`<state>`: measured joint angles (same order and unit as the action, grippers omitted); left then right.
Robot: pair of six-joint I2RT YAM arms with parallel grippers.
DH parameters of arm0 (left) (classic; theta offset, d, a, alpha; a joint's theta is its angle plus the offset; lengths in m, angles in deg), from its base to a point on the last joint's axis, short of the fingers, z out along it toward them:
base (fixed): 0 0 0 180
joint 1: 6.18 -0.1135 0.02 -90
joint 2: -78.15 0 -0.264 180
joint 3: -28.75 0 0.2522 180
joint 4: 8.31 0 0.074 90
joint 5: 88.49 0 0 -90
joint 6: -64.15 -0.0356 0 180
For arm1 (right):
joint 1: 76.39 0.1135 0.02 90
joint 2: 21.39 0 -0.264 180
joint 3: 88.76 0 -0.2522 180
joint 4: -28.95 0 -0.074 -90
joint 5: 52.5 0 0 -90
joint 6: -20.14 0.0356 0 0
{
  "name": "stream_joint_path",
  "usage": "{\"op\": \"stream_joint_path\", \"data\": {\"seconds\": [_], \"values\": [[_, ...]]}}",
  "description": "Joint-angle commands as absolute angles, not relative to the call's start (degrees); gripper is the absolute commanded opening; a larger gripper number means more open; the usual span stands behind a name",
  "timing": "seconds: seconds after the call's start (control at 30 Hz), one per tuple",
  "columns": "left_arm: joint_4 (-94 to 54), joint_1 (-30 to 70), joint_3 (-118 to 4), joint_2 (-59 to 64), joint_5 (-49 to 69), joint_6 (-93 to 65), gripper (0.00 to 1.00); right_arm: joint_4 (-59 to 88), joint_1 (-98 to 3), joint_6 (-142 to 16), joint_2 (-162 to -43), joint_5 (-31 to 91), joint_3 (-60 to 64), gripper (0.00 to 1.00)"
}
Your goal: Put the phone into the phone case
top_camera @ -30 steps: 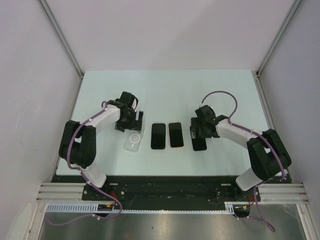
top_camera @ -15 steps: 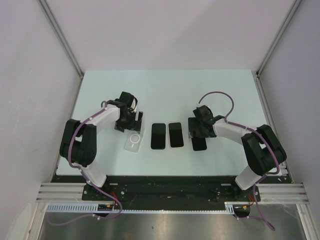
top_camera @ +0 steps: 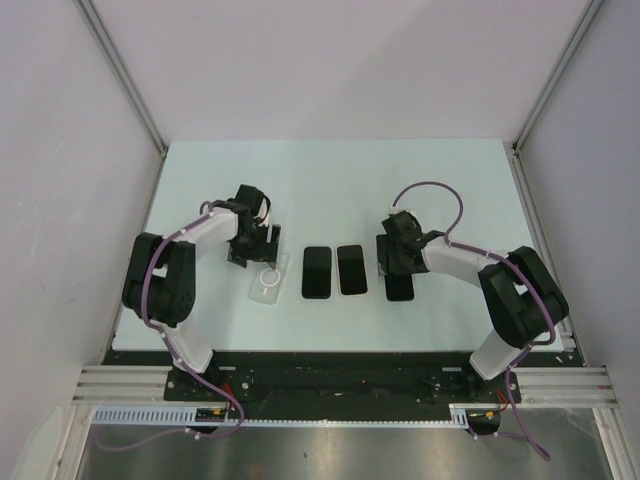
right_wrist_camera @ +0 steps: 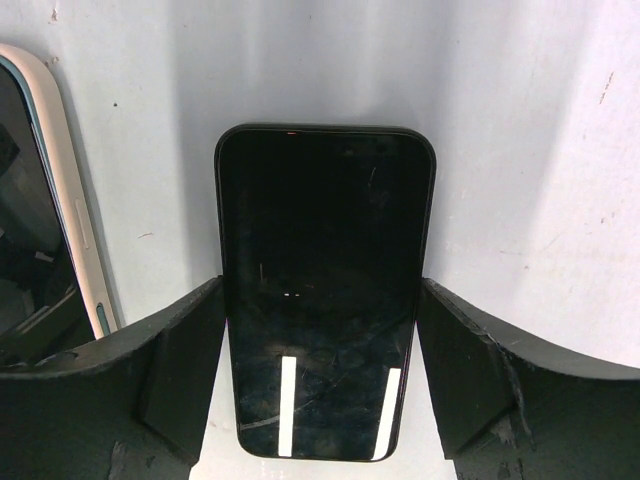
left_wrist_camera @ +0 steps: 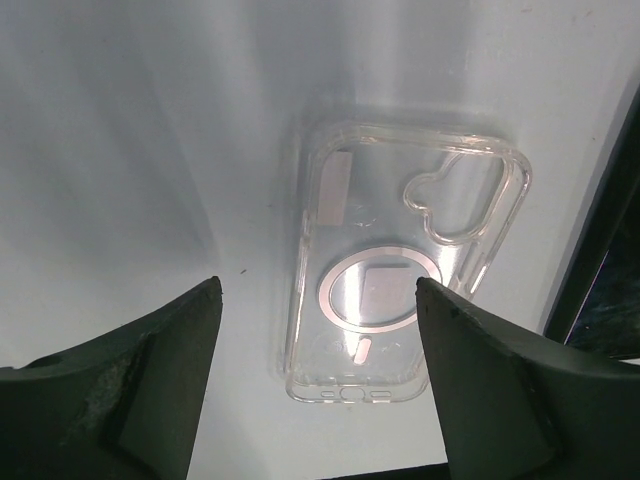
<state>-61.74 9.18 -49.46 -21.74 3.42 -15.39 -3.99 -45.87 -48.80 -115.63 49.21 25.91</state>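
The clear phone case (top_camera: 267, 280) lies flat on the table with its ring mark up, also shown in the left wrist view as the case (left_wrist_camera: 400, 260). My left gripper (top_camera: 256, 247) (left_wrist_camera: 318, 300) hovers over its far end, open; the left finger stands apart from the case and the right finger (left_wrist_camera: 500, 390) overlaps its edge. A black phone (top_camera: 399, 286) (right_wrist_camera: 325, 290) lies screen up on the table. My right gripper (top_camera: 398, 262) (right_wrist_camera: 320, 300) straddles it, both fingers (right_wrist_camera: 180, 370) pressed against its long edges.
Two more phones lie side by side between the arms: a black one (top_camera: 316, 272) and a pale-edged one (top_camera: 352, 270), the latter at the left of the right wrist view (right_wrist_camera: 45, 200). A dark phone edge (left_wrist_camera: 600, 270) shows right of the case.
Both grippers have narrowed. The right gripper's fingers have come in against the black phone's sides. Both arms shifted only slightly.
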Motion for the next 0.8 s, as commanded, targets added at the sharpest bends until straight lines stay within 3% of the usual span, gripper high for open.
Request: {"op": "stream_joint_path", "data": {"seconds": [0.0, 0.23, 0.33, 0.37, 0.4, 0.47, 0.5, 0.57, 0.6, 0.63, 0.77], "values": [[-61.6, 8.9, -49.4, -22.0, 3.9, -17.2, 0.81, -4.9, -45.8, -49.0, -117.7, 48.9, 25.9, 0.74], [-61.7, 8.7, -49.9, -23.8, 4.1, -17.4, 0.73, -6.4, -47.0, -49.4, -116.1, 48.2, 26.0, 0.62], [-61.8, 8.6, -49.6, -23.8, 4.2, -17.4, 0.65, -7.1, -47.6, -49.4, -114.6, 47.2, 25.9, 0.57], [-61.6, 8.6, -49.4, -23.6, 4.3, -17.4, 0.6, -7.3, -48.0, -49.6, -114.3, 46.9, 26.0, 0.55], [-61.6, 8.6, -49.4, -23.4, 4.5, -17.4, 0.48, -7.7, -48.2, -49.7, -114.0, 46.8, 26.0, 0.54], [-61.5, 8.7, -48.9, -23.1, 5.2, -17.3, 0.35, -8.0, -49.0, -50.2, -113.3, 46.3, 26.0, 0.51], [-61.5, 8.7, -48.7, -22.5, 5.6, -17.3, 0.23, -8.5, -49.3, -50.3, -113.1, 46.3, 26.0, 0.5], [-61.3, 8.7, -47.9, -21.4, 7.0, -17.1, 0.14, -8.9, -50.9, -51.2, -112.4, 46.0, 26.0, 0.49], [-61.0, 8.8, -47.5, -20.4, 7.7, -17.0, 0.04, -9.4, -51.4, -51.5, -112.2, 45.8, 25.9, 0.49], [-60.9, 8.9, -47.3, -19.7, 8.6, -16.9, 0.0, -9.6, -52.3, -51.7, -111.8, 45.2, 26.0, 0.48], [-60.7, 9.5, -47.1, -16.8, 12.0, -15.6, 0.0, -10.0, -56.3, -52.4, -109.5, 42.4, 25.9, 0.46]]}}
